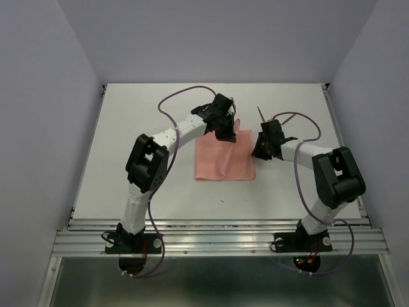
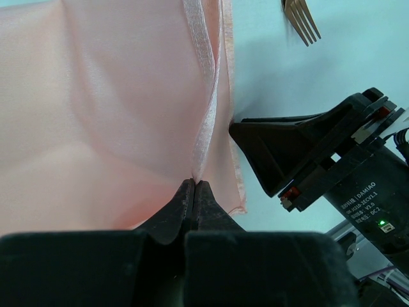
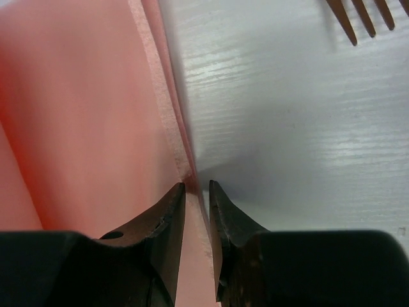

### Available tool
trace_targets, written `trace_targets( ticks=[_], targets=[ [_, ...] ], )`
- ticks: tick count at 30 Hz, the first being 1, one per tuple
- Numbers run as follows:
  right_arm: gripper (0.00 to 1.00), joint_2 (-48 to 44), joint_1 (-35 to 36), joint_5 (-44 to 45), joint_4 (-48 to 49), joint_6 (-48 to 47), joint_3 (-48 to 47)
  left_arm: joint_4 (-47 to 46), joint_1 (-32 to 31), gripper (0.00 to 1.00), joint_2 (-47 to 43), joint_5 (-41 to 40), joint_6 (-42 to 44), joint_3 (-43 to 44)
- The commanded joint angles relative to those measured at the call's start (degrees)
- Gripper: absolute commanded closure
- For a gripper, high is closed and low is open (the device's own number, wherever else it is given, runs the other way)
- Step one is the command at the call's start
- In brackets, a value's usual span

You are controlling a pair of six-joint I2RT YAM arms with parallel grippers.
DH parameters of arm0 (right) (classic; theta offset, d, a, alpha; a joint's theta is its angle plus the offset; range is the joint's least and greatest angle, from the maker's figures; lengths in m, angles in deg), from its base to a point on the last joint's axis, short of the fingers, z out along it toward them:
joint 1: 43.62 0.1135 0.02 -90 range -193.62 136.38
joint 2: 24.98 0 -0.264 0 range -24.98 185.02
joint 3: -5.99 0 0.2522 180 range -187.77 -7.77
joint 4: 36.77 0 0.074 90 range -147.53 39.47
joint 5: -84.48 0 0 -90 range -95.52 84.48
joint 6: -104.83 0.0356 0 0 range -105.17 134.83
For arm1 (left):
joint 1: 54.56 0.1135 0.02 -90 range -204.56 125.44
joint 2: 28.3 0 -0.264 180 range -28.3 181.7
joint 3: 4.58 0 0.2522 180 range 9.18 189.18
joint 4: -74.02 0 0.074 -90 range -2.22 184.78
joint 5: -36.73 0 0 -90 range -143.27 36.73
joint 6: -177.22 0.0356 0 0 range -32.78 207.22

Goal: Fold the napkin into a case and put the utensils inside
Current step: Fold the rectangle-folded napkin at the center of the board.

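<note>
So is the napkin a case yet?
No: napkin lies as a broad square, one edge pinched by the left fingers.

overhead looks down; close wrists share napkin (image 2: pixel 96 115).

The left pincer (image 2: pixel 193 185) is clamped tight on the raised, hemmed edge of the salmon-pink napkin (image 2: pixel 96 115), the black right pincer (image 2: pixel 255 144) just beside that edge and brown fork tines (image 2: pixel 303 22) lying beyond on the pale worktop (image 2: pixel 345 64).
</note>
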Motion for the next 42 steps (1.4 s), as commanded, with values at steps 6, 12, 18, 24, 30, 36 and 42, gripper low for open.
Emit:
trace_targets(
  ticks=[6, 12, 18, 24, 30, 36, 42],
  targets=[
    [0.77, 2.52, 0.22, -2.32, 3.43, -0.42, -0.08, -1.10, -1.08, 1.00, -1.73, 1.40, -0.39, 1.48],
    [0.98, 1.30, 0.22, -2.76, 4.22, -0.07, 1.33, -1.63, -1.69, 1.00, 0.03, 2.54, -1.36, 3.40],
    [0.99, 0.85, 0.22, -3.20, 4.57, 0.81, 2.21, -1.81, -2.13, 1.00, 2.23, 3.77, -2.85, 5.87],
    [0.99, 0.94, 0.22, -3.64, 4.84, 1.34, 2.30, -2.77, -2.31, 1.00, 4.51, 4.39, -4.70, 7.01],
    [0.99, 0.85, 0.22, -3.55, 4.66, 1.43, 2.30, -3.39, -2.40, 1.00, 6.44, 5.62, -6.28, 8.77],
    [0.99, 0.76, 0.22, -3.55, 4.84, 1.69, 2.74, -3.56, -2.49, 1.00, 8.82, 6.93, -7.77, 11.58],
    [0.99, 0.59, 0.22, -3.55, 5.01, 1.87, 3.18, -3.83, -2.40, 1.00, 10.75, 8.08, -8.92, 13.25]
  ],
)
